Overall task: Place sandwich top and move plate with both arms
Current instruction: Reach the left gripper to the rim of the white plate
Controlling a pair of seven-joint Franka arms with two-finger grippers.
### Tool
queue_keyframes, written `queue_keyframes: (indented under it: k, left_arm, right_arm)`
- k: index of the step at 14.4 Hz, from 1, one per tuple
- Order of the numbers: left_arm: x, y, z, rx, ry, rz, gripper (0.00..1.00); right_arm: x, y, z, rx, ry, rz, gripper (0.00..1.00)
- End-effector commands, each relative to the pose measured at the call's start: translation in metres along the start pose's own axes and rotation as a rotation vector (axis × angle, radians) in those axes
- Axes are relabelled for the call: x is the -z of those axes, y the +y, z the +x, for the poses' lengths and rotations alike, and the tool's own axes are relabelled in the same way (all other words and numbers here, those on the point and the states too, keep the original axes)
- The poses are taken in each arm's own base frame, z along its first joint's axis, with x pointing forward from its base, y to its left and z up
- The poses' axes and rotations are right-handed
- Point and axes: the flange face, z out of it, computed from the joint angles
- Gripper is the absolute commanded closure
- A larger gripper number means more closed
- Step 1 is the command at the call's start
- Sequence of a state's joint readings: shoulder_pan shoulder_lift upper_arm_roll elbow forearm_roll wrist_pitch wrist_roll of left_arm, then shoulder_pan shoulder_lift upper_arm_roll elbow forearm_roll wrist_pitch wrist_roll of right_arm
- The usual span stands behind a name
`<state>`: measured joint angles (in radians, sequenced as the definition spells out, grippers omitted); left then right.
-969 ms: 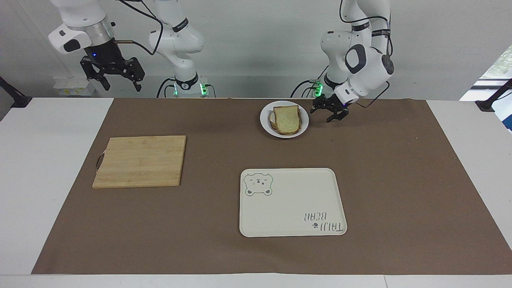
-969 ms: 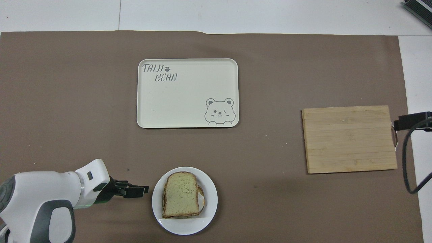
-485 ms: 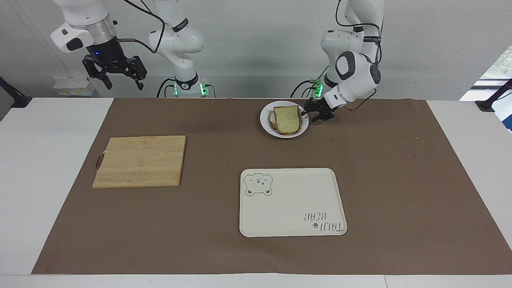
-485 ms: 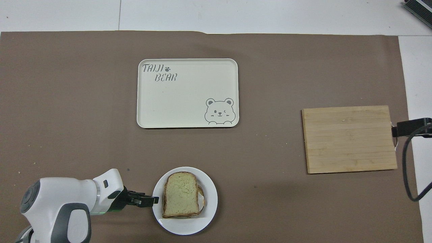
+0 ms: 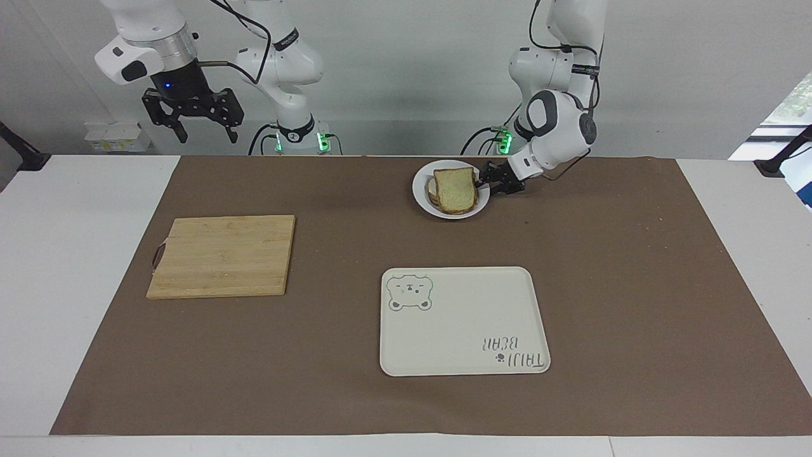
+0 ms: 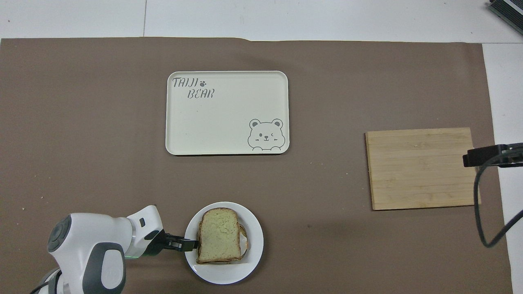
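The small white plate (image 5: 420,192) lies on the brown mat close to the robots. The sandwich top (image 5: 455,189), a pale speckled slice with a dark crust, lies on it over another slice whose edge peeks out. In the overhead view the plate (image 6: 224,274) and the sandwich top (image 6: 218,237) show at the bottom middle. My left gripper (image 5: 490,184) is low at the plate's rim on the left arm's side; it also shows in the overhead view (image 6: 191,245). My right gripper (image 5: 194,124) is open and empty, high over the right arm's end of the table.
A wooden cutting board (image 5: 222,255) lies toward the right arm's end. A cream bear tray (image 5: 463,320) lies farther from the robots than the plate. In the overhead view part of the right hand (image 6: 486,155) hangs over the board's (image 6: 423,168) handle edge.
My left gripper has moved from beside the plate in to its rim. My right gripper has shifted a little toward the table's middle, still raised. Plate and bread have not moved.
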<state>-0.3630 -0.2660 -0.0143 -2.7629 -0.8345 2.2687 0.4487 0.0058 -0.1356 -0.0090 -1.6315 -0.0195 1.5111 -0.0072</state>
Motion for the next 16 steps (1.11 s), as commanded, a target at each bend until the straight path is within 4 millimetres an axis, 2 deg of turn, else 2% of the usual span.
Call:
queue_keyframes:
  k: [1,4,7,11,13,16]
  left_arm:
    - [-0.006,0.004,-0.010,0.006,-0.019,-0.047,1.00]
    - [-0.008,0.005,-0.012,0.003,-0.044,-0.065,1.00]
    - [-0.002,0.001,-0.007,0.004,-0.036,-0.077,1.00]
    - [0.034,-0.027,0.020,0.016,-0.043,-0.191,1.00]
    - [0.057,-0.049,0.028,-0.002,-0.025,-0.257,1.00]
    - [0.100,-0.066,0.056,-0.004,0.012,-0.393,1.00]
  right_arm:
    - [-0.004,0.006,0.005,0.003,0.020,0.003,0.00]
    - [-0.002,0.009,0.012,-0.002,0.024,0.004,0.00]
    - [-0.001,0.010,0.009,-0.008,0.023,0.006,0.00]
    - [-0.003,0.010,0.004,-0.007,0.003,0.008,0.00]
    - [-0.004,0.011,0.004,-0.010,-0.002,0.008,0.00]
    - [-0.003,0.012,0.003,-0.013,0.000,0.008,0.00]
